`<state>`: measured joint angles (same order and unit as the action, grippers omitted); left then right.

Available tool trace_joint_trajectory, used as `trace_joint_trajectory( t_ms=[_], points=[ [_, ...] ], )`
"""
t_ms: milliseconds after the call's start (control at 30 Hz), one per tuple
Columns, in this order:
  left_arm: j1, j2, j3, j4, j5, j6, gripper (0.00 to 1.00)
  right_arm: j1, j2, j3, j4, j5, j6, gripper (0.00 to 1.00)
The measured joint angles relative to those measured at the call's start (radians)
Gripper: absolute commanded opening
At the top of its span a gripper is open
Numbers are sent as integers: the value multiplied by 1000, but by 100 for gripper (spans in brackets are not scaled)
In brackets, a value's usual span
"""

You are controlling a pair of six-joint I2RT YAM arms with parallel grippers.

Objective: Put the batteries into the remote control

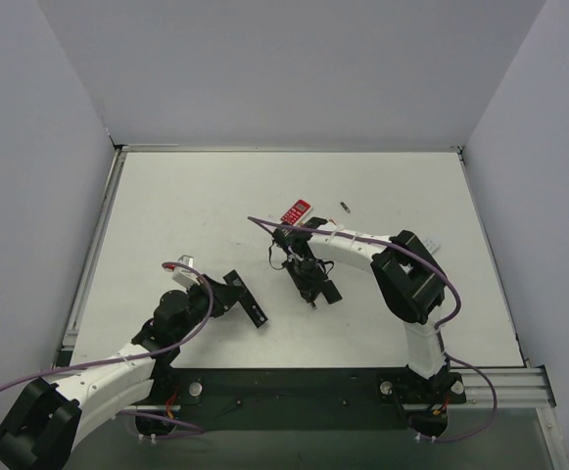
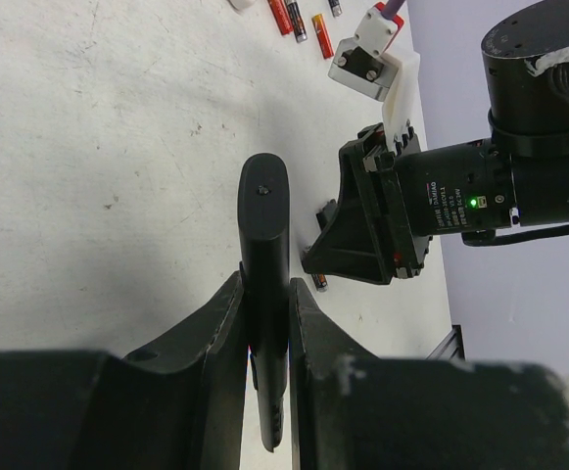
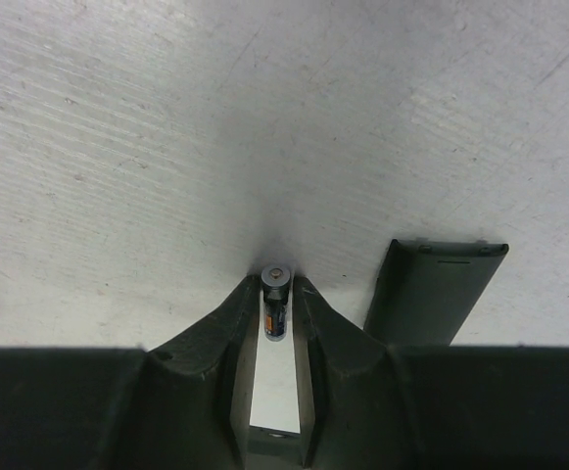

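Note:
The black remote control [image 2: 264, 225] is held flat between my left gripper's [image 2: 265, 294] fingers, which are shut on it; from above it lies left of centre [image 1: 248, 301]. My right gripper [image 3: 275, 291] is down at the table with its fingertips closed on one orange-and-dark battery [image 3: 275, 305], which also shows under that gripper in the left wrist view [image 2: 320, 282]. Several more batteries [image 2: 297, 20] lie on the table beyond the right gripper [image 1: 310, 282]. One battery [image 1: 346, 207] lies alone further back.
A flat black piece [image 3: 431, 292] lies just right of my right gripper, and it shows from above too [image 1: 329, 291]. A red-and-white remote [image 1: 296, 211] lies behind the right wrist. Grey walls close off the table's left, back and right.

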<state>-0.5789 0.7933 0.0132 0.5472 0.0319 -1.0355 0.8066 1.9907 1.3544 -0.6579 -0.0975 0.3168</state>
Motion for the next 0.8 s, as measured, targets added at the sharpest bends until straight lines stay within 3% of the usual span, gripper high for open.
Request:
trace_joint_trajectory(
  t_ms=[167, 333, 567, 800],
  points=[
    [0, 0, 0, -6, 0, -1, 0, 0, 3, 6, -3, -4, -1, 13],
    [0, 4, 0, -5, 0, -3, 0, 0, 12, 18, -8, -5, -5, 0],
    [0, 19, 0, 65, 15, -12, 0, 3, 0, 15, 15, -3, -9, 0],
    [0, -20, 0, 150, 36, -10, 0, 58, -240, -43, 104, 21, -9, 0]
  ],
)
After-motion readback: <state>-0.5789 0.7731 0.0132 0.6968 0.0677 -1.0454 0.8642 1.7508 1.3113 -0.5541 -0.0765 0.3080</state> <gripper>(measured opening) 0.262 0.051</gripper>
